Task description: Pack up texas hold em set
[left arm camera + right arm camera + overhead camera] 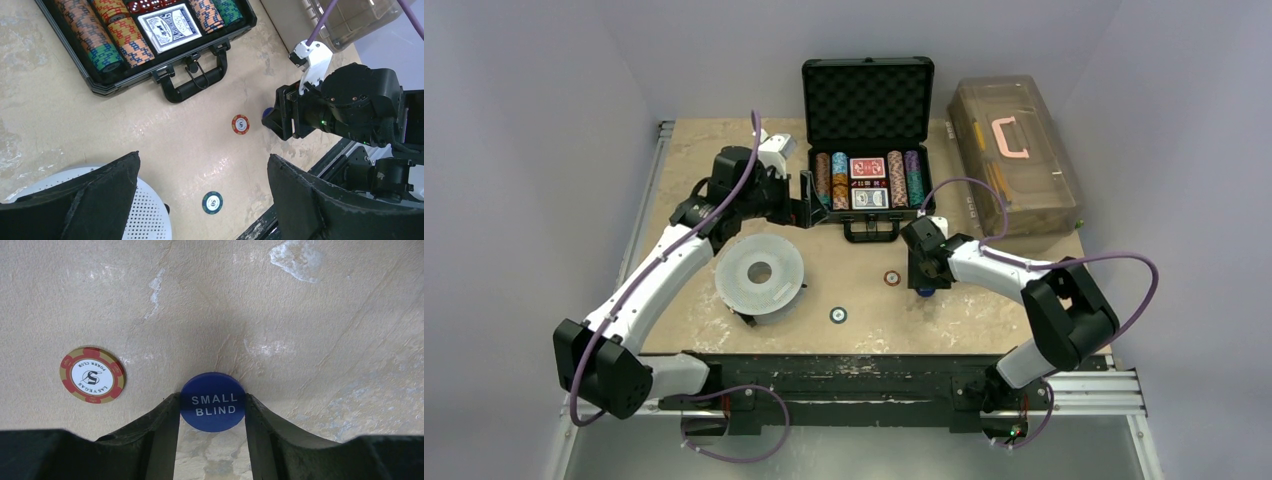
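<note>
The small black briefcase (867, 100) lies open at the table's twelve o'clock, with its rows of coloured poker chips (839, 180) and two card decks (867, 167) already seated. Three pieces remain out. The right gripper (211, 397) pinches the blue round "SMALL BLIND" button (213, 401) by both edges on the tabletop. A red-and-cream chip (92, 375) lies at its nine o'clock, and a green chip (838, 315) lies toward eight. The left gripper (204, 160) hangs with fingers spread wide, holding nothing. The lid is not yet closed.
</note>
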`<state>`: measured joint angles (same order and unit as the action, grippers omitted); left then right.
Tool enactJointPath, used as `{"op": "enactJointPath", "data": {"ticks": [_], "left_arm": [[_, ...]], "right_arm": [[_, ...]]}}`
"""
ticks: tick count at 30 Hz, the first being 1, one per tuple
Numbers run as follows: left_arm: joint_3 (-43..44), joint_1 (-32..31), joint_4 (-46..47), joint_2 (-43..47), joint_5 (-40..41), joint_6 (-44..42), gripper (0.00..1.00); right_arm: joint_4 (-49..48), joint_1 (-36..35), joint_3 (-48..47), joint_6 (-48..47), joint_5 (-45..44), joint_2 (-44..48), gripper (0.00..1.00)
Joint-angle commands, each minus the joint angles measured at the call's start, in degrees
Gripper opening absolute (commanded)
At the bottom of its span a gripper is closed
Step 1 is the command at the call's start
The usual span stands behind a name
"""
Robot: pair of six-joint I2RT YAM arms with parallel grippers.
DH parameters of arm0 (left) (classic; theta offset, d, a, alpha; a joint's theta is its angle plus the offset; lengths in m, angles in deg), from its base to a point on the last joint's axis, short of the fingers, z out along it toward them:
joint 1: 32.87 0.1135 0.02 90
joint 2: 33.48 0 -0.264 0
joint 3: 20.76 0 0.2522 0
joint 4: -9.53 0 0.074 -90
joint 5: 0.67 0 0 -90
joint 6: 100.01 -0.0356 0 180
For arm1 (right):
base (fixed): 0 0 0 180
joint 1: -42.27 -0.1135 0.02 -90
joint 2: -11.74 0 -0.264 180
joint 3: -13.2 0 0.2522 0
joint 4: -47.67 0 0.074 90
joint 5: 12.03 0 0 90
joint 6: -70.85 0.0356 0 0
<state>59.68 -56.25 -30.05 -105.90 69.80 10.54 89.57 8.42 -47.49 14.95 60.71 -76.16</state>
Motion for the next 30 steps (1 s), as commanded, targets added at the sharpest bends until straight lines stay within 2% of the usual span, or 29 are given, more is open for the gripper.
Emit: {"op": "enactJointPath", "data": {"ticks": [1, 9, 14, 22, 30], "left_arm": [[2.8, 0.3, 0.3, -1.2, -2.6, 1.1, 0.94], [5.6, 0.5, -1.9, -8.2, -11.3, 3.2, 0.94], [7.0, 0.9, -3.2, -12.8, -15.6, 4.5, 0.9], [7.5, 0.9, -2.4, -17.1, -21.6, 6.7, 0.88], [7.9, 1.1, 0.9, -23.6, -26.2, 11.9, 0.8]], "right_arm": [[-1.7, -0.2, 0.1, -0.6, -0.7, 1.7, 0.41], [-8.0, -0.2, 1.3, -5.4, 2.7, 6.3, 0.4], [-9.4, -0.3, 1.1, -6.5, 2.8, 5.5, 0.39], [-13.3, -0.3, 1.1, -7.7, 7.1, 5.9, 0.39], [-16.6, -1.0, -0.1, -9.6, 12.2, 5.8, 0.38]]}}
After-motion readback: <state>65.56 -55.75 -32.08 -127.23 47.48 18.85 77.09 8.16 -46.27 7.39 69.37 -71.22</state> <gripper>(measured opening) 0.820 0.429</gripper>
